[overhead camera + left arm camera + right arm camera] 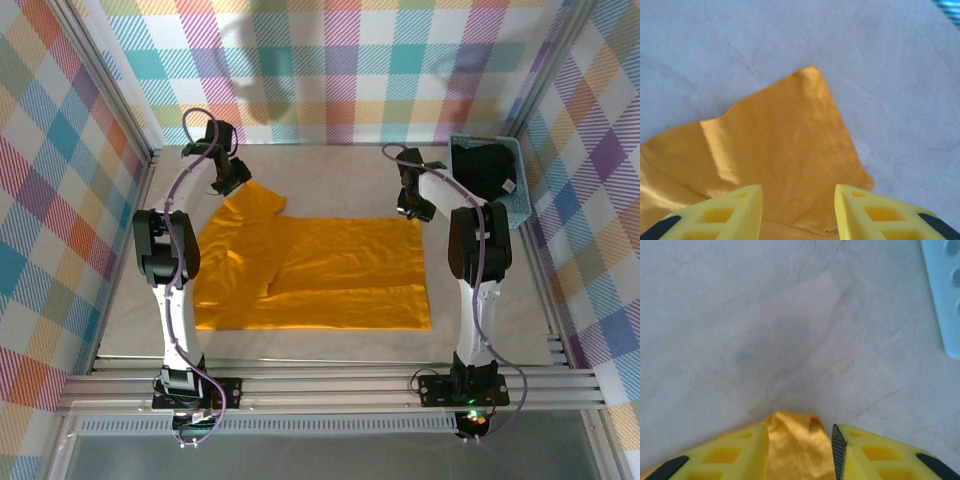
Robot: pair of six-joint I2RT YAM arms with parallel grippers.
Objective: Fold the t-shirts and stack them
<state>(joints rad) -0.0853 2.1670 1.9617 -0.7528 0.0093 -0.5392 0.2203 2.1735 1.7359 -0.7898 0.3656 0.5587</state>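
The mustard-orange t-shirt [320,270] lies spread flat on the table, with one sleeve pointing to the far left. My left gripper [236,182] hovers over that sleeve [780,140]; it is open [798,194], its yellow fingers [740,205] wide apart above the cloth. My right gripper [412,210] is at the shirt's far right corner [796,424]. It is open [800,440], and the bunched corner sits between its fingers. The black t-shirt [482,168] lies crumpled in the basket at the far right.
The light-blue mesh basket [516,208] stands at the far right corner of the table, and its rim [942,300] is close to the right gripper. Checked walls and a metal frame enclose the table. Bare tabletop [330,165] lies beyond the shirt.
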